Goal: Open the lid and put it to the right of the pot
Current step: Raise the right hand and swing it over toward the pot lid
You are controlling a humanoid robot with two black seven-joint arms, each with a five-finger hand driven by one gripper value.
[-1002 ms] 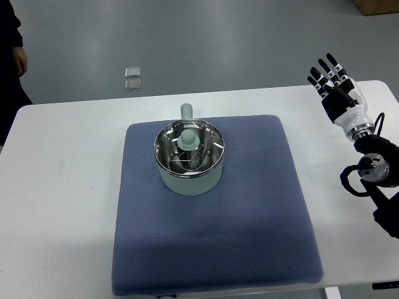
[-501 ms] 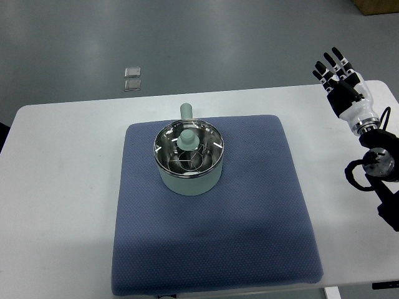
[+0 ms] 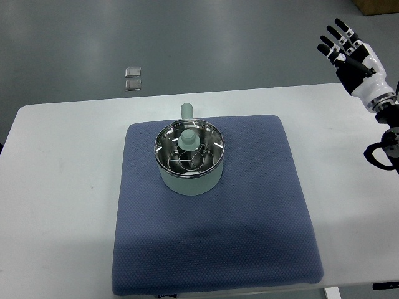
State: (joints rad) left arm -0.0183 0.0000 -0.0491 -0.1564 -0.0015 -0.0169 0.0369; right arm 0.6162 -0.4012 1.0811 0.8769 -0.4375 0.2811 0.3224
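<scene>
- Lid [image 3: 188, 146]: seated on the pot [image 3: 189, 161], its pale green knob upright at the centre. It is glass with a metal rim, so the inside of the pot shows through it. It has not been lifted.
- Pot: stands on the blue mat [image 3: 212, 205], toward the mat's far half, with its stub handle [image 3: 186, 111] pointing away from the robot. The mat lies on the white worktop [image 3: 62, 187].
- Right hand [image 3: 350, 52]: fingers spread and extended, holding nothing. It sits at the upper right of the view, beyond the worktop's far right corner and well apart from the pot.
- Change over the last second: the right hand has travelled up and to the right, from above the worktop's right end to its present position past the corner. Pot, lid and mat have not shifted. The person's sleeve seen at the left edge has left the view.
- Meaning for the task: the hand is moving away from the lid, not toward it, so no approach has begun. The lifting step is entirely outstanding.
- Placement zone: the mat to the right of the pot is bare and offers room for the lid.
- Left hand: not visible.
- Two small clear squares [image 3: 133, 79] lie on the floor beyond the worktop; they play no part.
</scene>
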